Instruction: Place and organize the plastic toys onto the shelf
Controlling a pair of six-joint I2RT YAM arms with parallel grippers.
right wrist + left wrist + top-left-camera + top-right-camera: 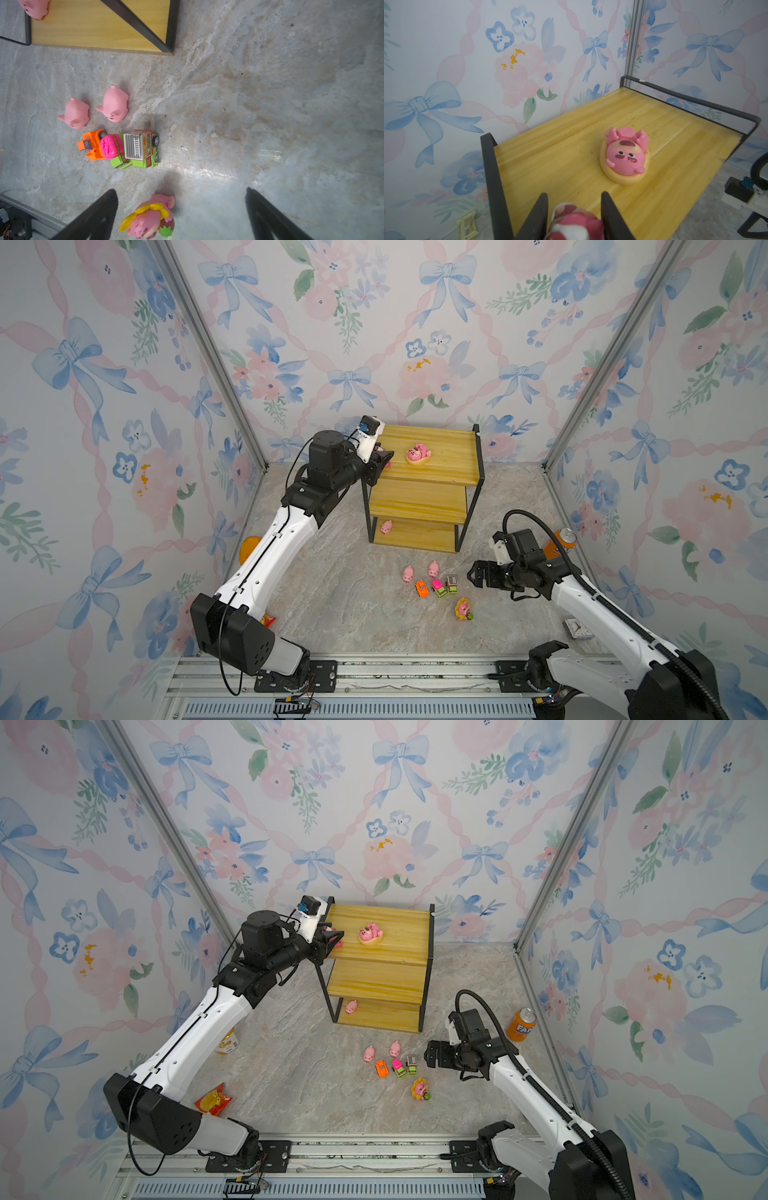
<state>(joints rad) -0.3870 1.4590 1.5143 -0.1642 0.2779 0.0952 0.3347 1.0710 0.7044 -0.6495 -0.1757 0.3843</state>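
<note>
Closest thing to the lens on the left wrist cam is the dark pink bear (575,224), sat between the fingers of the left hand (574,195). The hand is closed most of the way and looks pinched on it from both sides, low over the near edge of the shelf (571,149) top board. My guess is it's held there because the other bear (625,158), lying in a cream dish, already sits mid-board, and keeping the bears on one tier seems the tidy option. On the right wrist cam the right hand (180,189) is spread wide with nothing in it, hanging above the flower bear (149,218) on the counter (270,104), which reads to me as lined up for the next pick. Just past it the orange car (92,147), pink-green car (112,148) and brown-green truck (137,149) are bunched up touching each other, with two pale pigs (75,113) near them. In both top views one more pig (386,526) lies at the left end of the shelf's bottom board. Most of the toys sit on the counter in front of the shelf, so I'd call this early days.
</note>
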